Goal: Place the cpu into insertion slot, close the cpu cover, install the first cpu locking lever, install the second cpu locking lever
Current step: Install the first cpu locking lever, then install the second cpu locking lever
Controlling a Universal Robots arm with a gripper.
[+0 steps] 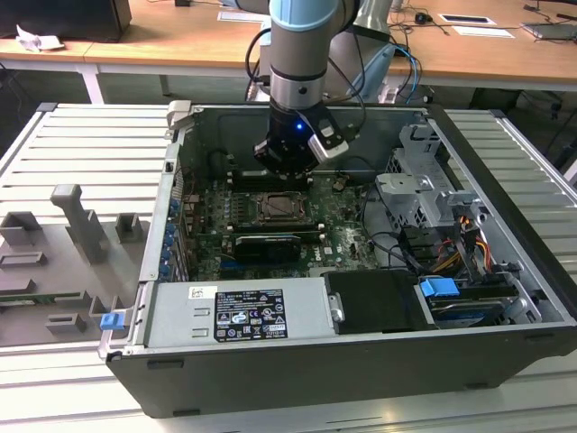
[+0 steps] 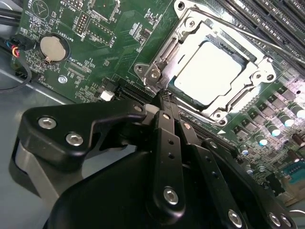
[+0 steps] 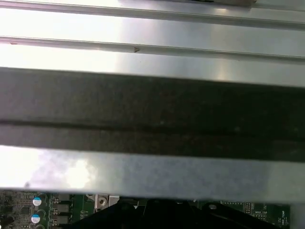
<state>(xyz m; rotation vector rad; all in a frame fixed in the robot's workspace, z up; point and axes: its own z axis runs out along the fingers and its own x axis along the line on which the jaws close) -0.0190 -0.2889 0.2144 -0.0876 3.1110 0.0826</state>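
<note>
The cpu [image 2: 207,71] lies flat in the insertion slot [image 1: 263,215], its pale metal top showing through the window of the cpu cover [image 2: 183,40]. The silvery cover is down over the chip. A thin wire lever [image 2: 267,40] runs along one side of the socket, close to the memory slots. My gripper [image 2: 164,99] hangs just off a corner of the socket frame, its black fingers [image 2: 167,138] pressed together with nothing between them. In the exterior view the gripper [image 1: 287,171] hovers inside the open computer case, a little behind the socket.
A coin battery [image 2: 51,47] and long black memory slots [image 2: 279,14] flank the socket. The case [image 1: 297,379] also holds a power supply [image 1: 239,311], a drive cage [image 1: 424,189] and loose cables [image 1: 469,244]. Grey fixtures [image 1: 77,221] stand on the exterior view's left.
</note>
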